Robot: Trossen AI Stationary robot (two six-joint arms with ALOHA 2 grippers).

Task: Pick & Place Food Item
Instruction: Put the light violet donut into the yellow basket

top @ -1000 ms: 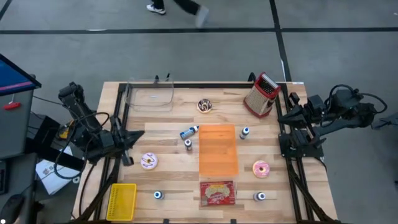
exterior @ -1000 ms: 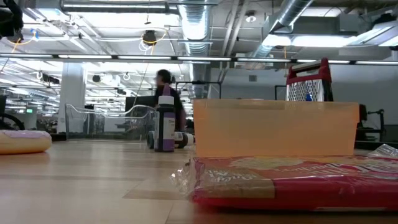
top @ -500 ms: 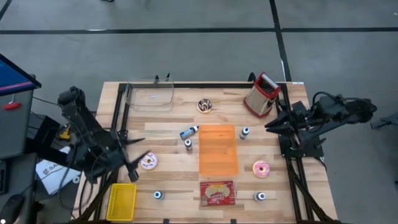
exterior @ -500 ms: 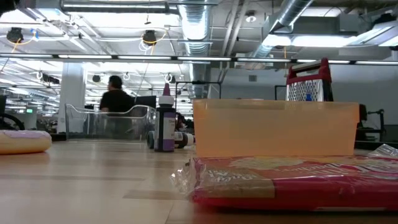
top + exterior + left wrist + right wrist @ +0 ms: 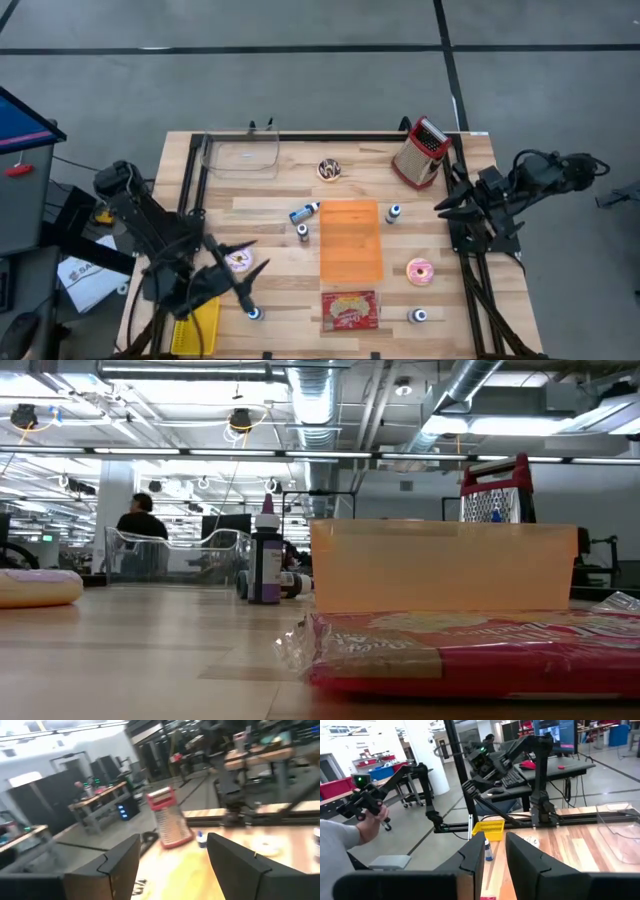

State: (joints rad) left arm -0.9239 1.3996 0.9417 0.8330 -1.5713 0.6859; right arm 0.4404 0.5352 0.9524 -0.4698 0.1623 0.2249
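A pink-frosted donut [image 5: 237,261] lies flat on the wooden table [image 5: 280,215] at its left; it also shows in the low view [image 5: 35,587]. My left gripper [image 5: 248,272] hovers open high over and beside it, nothing between its fingers [image 5: 172,840]. A second pink donut [image 5: 420,270] lies at the right, a chocolate donut [image 5: 330,170] at the far middle, and a red snack packet [image 5: 349,310] near the front edge. My right gripper [image 5: 441,207] stands at the table's right edge, its fingers [image 5: 495,842] a little apart and holding nothing.
An orange tray [image 5: 351,240] lies mid-table. A clear container [image 5: 243,156] stands far left, a red grater [image 5: 420,150] far right, a yellow basket [image 5: 198,322] at the near left corner. Several small bottles [image 5: 302,231] are scattered about. A person [image 5: 140,530] moves in the room behind.
My left gripper has swung from the table's left edge toward the near edge and the right, arriving over the left pink donut, and its fingers have opened. My right gripper has shifted slightly inward over the table's right edge. Nothing on the table has moved.
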